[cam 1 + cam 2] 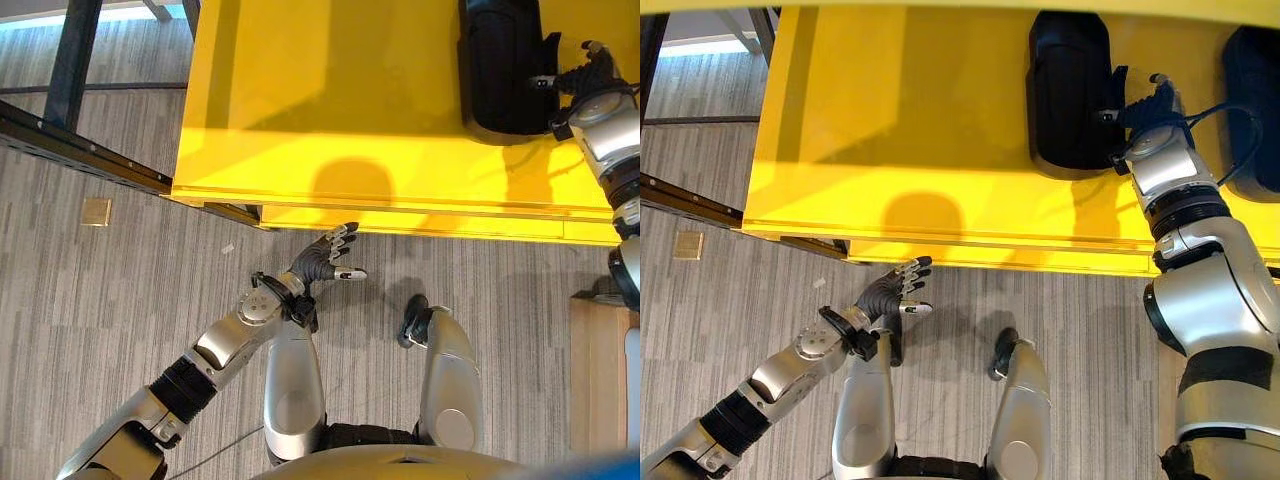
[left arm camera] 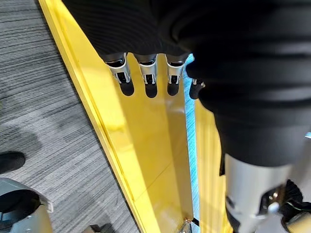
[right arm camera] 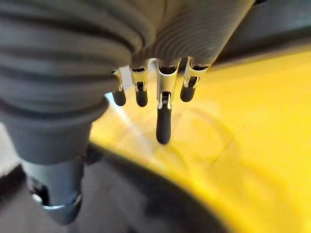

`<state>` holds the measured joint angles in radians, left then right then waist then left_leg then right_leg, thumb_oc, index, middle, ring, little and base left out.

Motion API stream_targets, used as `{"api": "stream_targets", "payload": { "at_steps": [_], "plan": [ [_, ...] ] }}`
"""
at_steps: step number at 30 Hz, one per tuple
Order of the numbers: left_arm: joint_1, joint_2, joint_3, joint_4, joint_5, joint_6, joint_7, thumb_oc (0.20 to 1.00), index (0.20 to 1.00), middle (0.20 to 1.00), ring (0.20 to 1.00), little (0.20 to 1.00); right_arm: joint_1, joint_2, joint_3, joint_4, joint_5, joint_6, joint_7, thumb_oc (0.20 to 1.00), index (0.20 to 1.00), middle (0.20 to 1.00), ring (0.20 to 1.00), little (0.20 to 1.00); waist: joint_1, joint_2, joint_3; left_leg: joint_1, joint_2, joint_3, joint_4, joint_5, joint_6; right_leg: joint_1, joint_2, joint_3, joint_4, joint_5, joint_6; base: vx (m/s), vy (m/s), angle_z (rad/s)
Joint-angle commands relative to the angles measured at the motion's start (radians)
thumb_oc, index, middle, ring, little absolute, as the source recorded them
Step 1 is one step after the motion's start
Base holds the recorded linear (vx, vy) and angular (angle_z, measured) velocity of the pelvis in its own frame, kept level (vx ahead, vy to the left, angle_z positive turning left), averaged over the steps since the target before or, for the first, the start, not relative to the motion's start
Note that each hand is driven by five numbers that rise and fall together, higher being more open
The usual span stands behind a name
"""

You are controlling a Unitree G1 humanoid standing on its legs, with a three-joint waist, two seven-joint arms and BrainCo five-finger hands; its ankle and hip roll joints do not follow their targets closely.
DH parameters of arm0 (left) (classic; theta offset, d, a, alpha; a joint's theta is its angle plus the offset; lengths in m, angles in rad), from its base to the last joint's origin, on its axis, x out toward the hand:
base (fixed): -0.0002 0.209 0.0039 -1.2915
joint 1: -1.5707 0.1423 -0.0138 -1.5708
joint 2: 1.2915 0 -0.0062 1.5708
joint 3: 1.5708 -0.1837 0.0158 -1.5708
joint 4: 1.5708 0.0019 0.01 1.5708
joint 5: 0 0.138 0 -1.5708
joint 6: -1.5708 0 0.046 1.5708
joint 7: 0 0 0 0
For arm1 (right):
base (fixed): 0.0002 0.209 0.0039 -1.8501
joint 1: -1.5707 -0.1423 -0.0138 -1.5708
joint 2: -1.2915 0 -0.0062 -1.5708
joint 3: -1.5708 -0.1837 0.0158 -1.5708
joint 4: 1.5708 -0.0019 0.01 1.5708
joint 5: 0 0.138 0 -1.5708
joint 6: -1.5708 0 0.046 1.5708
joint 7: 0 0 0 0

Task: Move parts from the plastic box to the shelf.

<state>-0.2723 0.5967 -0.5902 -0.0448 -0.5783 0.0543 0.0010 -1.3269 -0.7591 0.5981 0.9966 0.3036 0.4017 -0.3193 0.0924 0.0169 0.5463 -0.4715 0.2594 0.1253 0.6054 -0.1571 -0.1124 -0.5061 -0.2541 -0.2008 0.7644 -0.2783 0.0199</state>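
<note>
Part (image 1: 1070,90): a black, rounded part lies on the yellow surface (image 1: 330,100), near its far side. A second black part (image 1: 1252,100) lies on the same surface, just beside the first and further to the robot's right. The two parts are apart, with a strip of yellow between them.

Right robot hand (image 1: 1148,105): it reaches over the surface and sits in the gap between the two parts, at the right-hand edge of the first part. From the head views the thumb is at or against that edge; actual contact cannot be confirmed. In the right wrist view the fingers (image 3: 164,126) hang over bare yellow, one extended further than the others, with the thumb held apart. The part's dark body lies beside the fingers there. No finger is wrapped round the part, so the hand is released and holds nothing.

Left robot hand (image 1: 325,258): it hangs over the floor (image 1: 100,300), just in front of the near edge of the surface and below it. Its fingers (image 2: 151,80) are relaxed and spread, the thumb is apart, and it grasps nothing. In the left wrist view the fingertips point along the yellow edge.

Surroundings: the floor is grey striped carpet. A small tan square (image 1: 97,212) lies on it to the robot's left. A dark metal frame (image 1: 70,60) stands beyond the left end of the surface.
</note>
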Motion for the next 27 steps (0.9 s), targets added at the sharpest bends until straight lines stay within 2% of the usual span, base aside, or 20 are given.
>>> {"api": "stream_targets", "payload": {
  "at_steps": [1,3,5,8,11,17,18,19,22,27],
  "plan": [
    [0.014,-0.033,-0.024,-0.058,-0.013,-0.059,0.001,1.0,1.0,1.0,1.0,1.0,-0.028,-0.049,-0.028,-0.031,0.001,-0.064,-0.115,1.0,1.0,1.0,1.0,1.0,-0.005,0.021,-0.026,0.076,0.022,0.093,-0.087,0.015,0.061,0.037,0.019,-0.055,0.079,-0.068,-0.006,0.0,0.052,-0.03],
    [0.015,-0.039,-0.024,-0.058,-0.016,-0.061,0.009,1.0,1.0,1.0,1.0,1.0,-0.009,-0.051,-0.052,-0.07,-0.018,-0.086,-0.175,1.0,1.0,1.0,1.0,1.0,-0.013,0.023,-0.026,0.086,0.022,0.099,-0.095,0.017,0.06,0.043,0.021,-0.05,0.07,-0.067,-0.004,0.0,0.055,-0.02],
    [0.018,-0.045,-0.024,-0.06,-0.016,-0.064,0.012,1.0,1.0,1.0,1.0,1.0,0.013,-0.056,-0.073,-0.117,-0.081,-0.143,-0.258,1.0,1.0,1.0,1.0,1.0,-0.021,0.028,-0.026,0.097,0.022,0.104,-0.104,0.018,0.062,0.05,0.023,-0.045,0.061,-0.066,-0.002,0.01,0.055,-0.04],
    [0.023,-0.056,-0.023,-0.064,-0.018,-0.064,0.02,1.0,1.0,1.0,1.0,1.0,0.042,-0.056,-0.115,-0.207,-0.158,-0.21,-0.325,1.0,1.0,1.0,1.0,1.0,-0.032,0.035,-0.026,0.11,0.019,0.108,-0.115,0.02,0.061,0.059,0.025,-0.04,0.051,-0.065,0.0,0.02,0.055,-0.1],
    [0.025,-0.068,-0.022,-0.069,-0.019,-0.062,0.036,1.0,1.0,1.0,1.0,1.0,0.092,-0.059,-0.152,-0.376,-0.278,-0.23,-0.383,1.0,1.0,1.0,1.0,1.0,-0.047,0.038,-0.026,0.126,0.015,0.115,-0.127,0.022,0.058,0.07,0.026,-0.033,0.036,-0.063,0.005,0.02,0.047,-0.04],
    [0.044,-0.087,-0.002,-0.058,-0.013,-0.079,0.048,1.0,1.0,1.0,1.0,1.0,0.223,-0.072,-0.2,-0.675,-0.396,-0.239,-0.405,1.0,1.0,1.0,1.0,1.0,-0.08,0.038,-0.026,0.157,0.011,0.127,-0.143,0.021,0.056,0.092,0.033,-0.016,0.015,-0.062,0.008,0.04,0.044,-0.03],
    [0.051,-0.096,0.011,-0.055,-0.01,-0.08,0.048,1.0,1.0,1.0,1.0,1.0,0.279,-0.067,-0.22,-0.772,-0.395,-0.231,-0.403,1.0,1.0,1.0,1.0,1.0,-0.091,0.036,-0.026,0.166,0.011,0.129,-0.149,0.022,0.055,0.098,0.036,-0.01,0.008,-0.061,0.009,0.07,0.07,-0.04],
    [0.062,-0.108,0.026,-0.044,-0.003,-0.092,0.055,1.0,1.0,1.0,1.0,1.0,0.374,-0.055,-0.25,-0.872,-0.386,-0.253,-0.399,1.0,1.0,1.0,1.0,1.0,-0.107,0.033,-0.027,0.183,0.009,0.136,-0.161,0.023,0.056,0.11,0.038,-0.001,-0.004,-0.059,0.011,0.07,0.072,-0.04],
    [0.075,-0.115,0.046,-0.036,-0.002,-0.103,0.066,1.0,1.0,1.0,1.0,1.0,0.478,-0.036,-0.282,-0.97,-0.381,-0.287,-0.388,1.0,1.0,1.0,1.0,1.0,-0.125,0.028,-0.027,0.204,0.01,0.142,-0.177,0.026,0.053,0.125,0.044,0.006,-0.02,-0.056,0.012,0.05,0.055,-0.04],
    [0.109,-0.137,0.091,-0.021,0.003,-0.112,0.09,1.0,1.0,1.0,1.0,1.0,0.769,0.018,-0.324,-1.186,-0.309,-0.317,-0.293,1.0,1.0,1.0,1.0,1.0,-0.174,0.02,-0.055,0.269,0.017,0.173,-0.268,0.06,0.039,0.175,0.057,0.021,-0.11,-0.027,0.027,0.08,0.061,-0.09]
  ]
}}
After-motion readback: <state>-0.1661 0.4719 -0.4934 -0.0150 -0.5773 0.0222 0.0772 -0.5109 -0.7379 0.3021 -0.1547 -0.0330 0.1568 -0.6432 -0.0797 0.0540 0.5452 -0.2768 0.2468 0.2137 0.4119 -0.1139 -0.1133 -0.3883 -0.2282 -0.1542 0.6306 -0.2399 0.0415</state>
